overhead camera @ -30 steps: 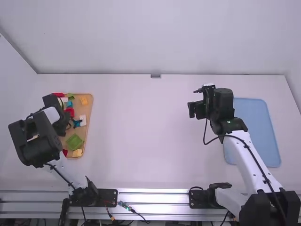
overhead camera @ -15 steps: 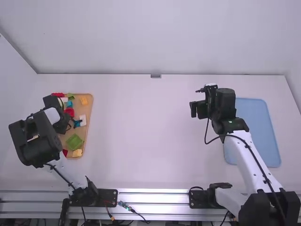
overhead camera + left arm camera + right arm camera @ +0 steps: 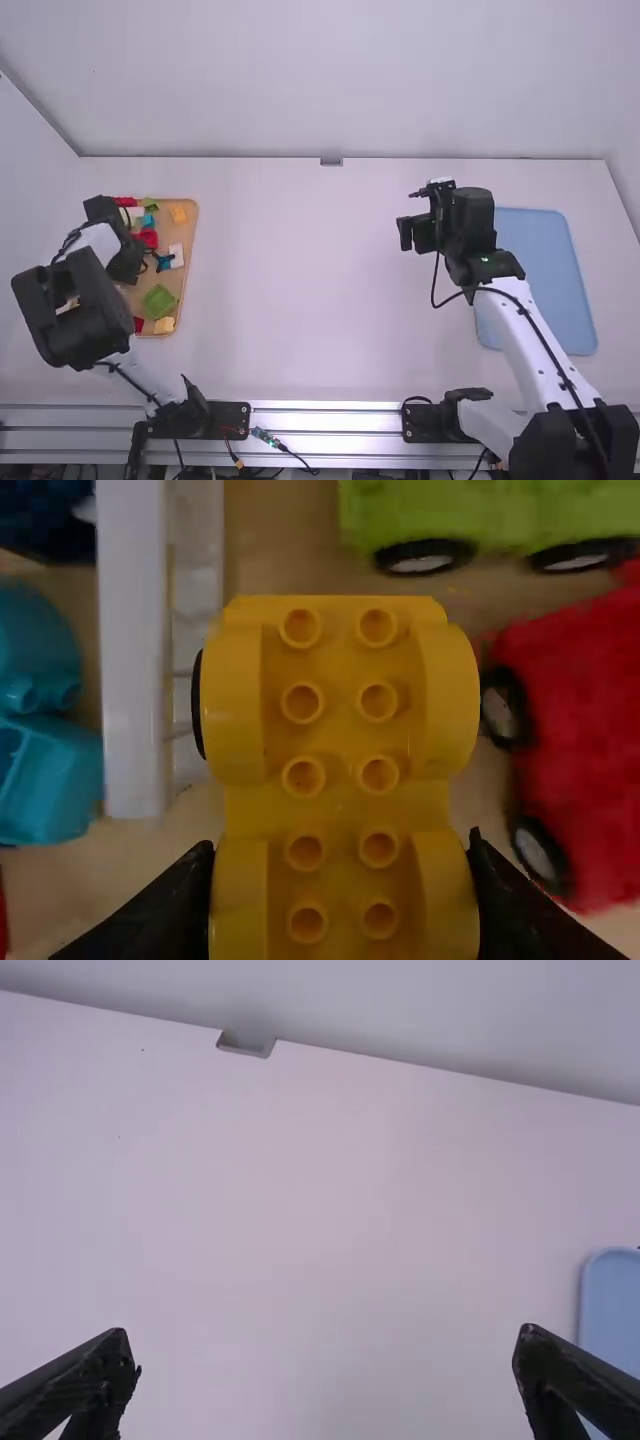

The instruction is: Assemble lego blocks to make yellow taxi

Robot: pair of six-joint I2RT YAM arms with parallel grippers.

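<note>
White tabletop (image 3: 320, 290), pale wall (image 3: 330, 80). In the left wrist view, left jaws seem to squeeze a yellow car block (image 3: 340, 730); right jaws are wide open.

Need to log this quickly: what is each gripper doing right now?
Left gripper: closed on the yellow block.
Right gripper: open, holding nothing.

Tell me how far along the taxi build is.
Early stage, by the look of it. Done: the left claw has closed on the yellow base. In hand: that base, its upper studs bare, over the tan tray. Left: probably everything built onto it; the right claw stands open over the table, empty.
</note>
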